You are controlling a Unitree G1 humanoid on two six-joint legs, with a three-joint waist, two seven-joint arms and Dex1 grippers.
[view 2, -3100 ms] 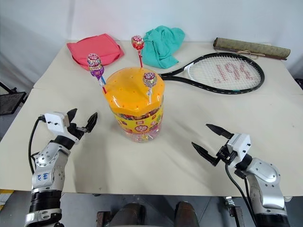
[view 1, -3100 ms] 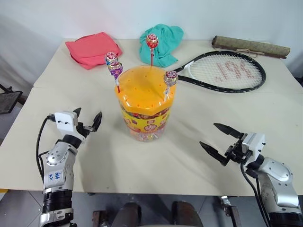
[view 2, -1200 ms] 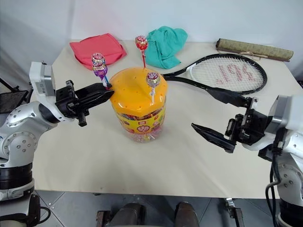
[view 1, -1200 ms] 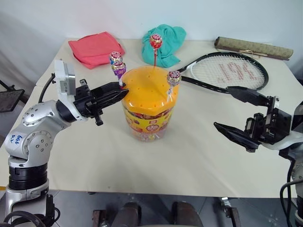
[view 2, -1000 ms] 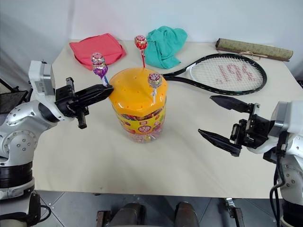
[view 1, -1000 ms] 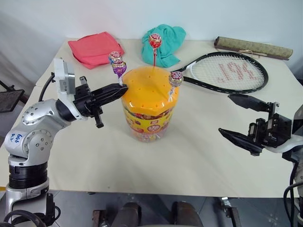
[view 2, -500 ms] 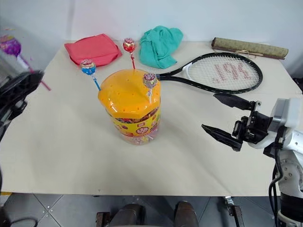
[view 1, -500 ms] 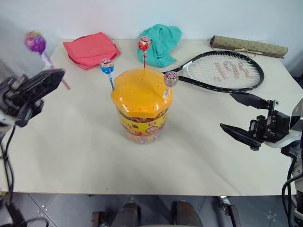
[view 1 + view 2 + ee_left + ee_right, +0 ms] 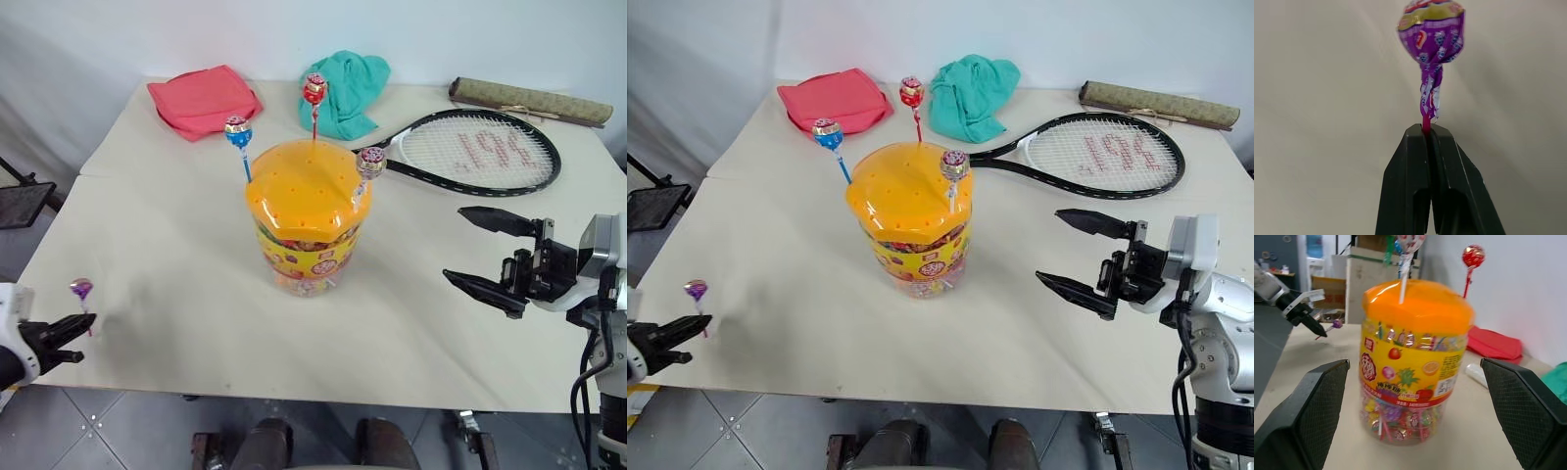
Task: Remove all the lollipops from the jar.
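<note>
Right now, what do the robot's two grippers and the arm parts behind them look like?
Both grippers have two long, tapering black fingers. The right gripper sits on a black mount with a white block behind it, on a silver-grey metallic wrist with a black cable hanging below. The left gripper has smooth, matte black fingers, wide at the base.

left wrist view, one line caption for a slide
Left gripper shut on the purple lollipop's stick.

The left pincer (image 9: 86, 321) sits at the picture's edge, its arm cut off. The purple lollipop (image 9: 1433, 30) has its stick hidden between the closed fingers. The jar (image 9: 1413, 357) looks blurred, its label perhaps fruit pictures.
</note>
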